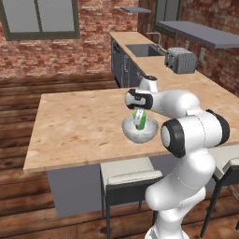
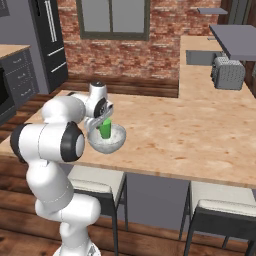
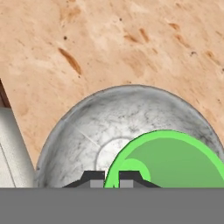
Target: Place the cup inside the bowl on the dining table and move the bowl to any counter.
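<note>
The gripper (image 3: 112, 175) is clamped on the rim of the green cup (image 1: 139, 118), holding it inside the bowl (image 1: 139, 132) near the dining table's (image 1: 74, 126) six o'clock edge. If the fingers let go while the cup hangs above the bottom, it could tip or bounce out; a sideways pull could drag the bowl off that edge. The hand view shows the fingers astride the cup's rim; the base views show the counter (image 2: 210, 75) at two o'clock.

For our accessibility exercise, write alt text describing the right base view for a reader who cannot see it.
A white robot arm's gripper holds a green cup inside a pale speckled bowl near the front edge of a wooden dining table. Grey stools stand below; a toaster sits on the counter behind.
</note>
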